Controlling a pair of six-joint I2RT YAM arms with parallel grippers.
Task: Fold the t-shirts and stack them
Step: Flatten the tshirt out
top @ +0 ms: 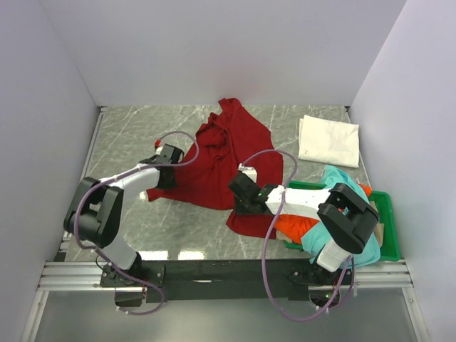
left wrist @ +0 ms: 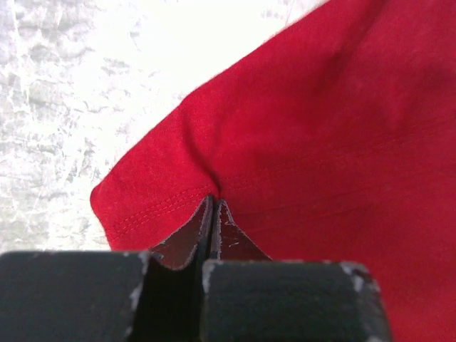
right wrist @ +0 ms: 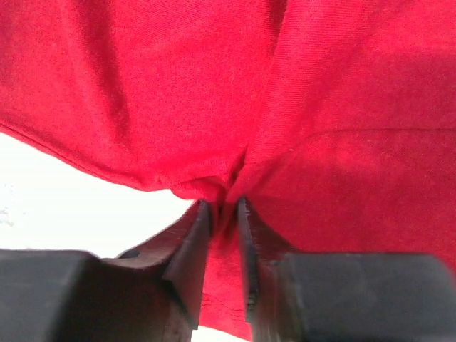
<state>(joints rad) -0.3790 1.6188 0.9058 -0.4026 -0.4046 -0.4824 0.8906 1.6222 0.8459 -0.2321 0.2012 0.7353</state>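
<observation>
The dark red t-shirt point(top: 228, 153) lies rumpled across the middle of the marble table. My left gripper point(top: 165, 171) is shut on its left hem edge; the left wrist view shows the stitched hem point(left wrist: 153, 210) pinched between the closed jaws. My right gripper point(top: 241, 191) is closing on a bunch of the same red shirt point(right wrist: 235, 171) at its near right edge. A folded white t-shirt point(top: 328, 140) lies at the back right. The teal t-shirt point(top: 335, 228) and orange t-shirt point(top: 296, 226) lie heaped in the green tray, under my right arm.
The green plastic tray point(top: 385, 221) sits at the near right edge of the table. White walls close in the back and both sides. The arm bases and a metal rail point(top: 71, 274) run along the near edge.
</observation>
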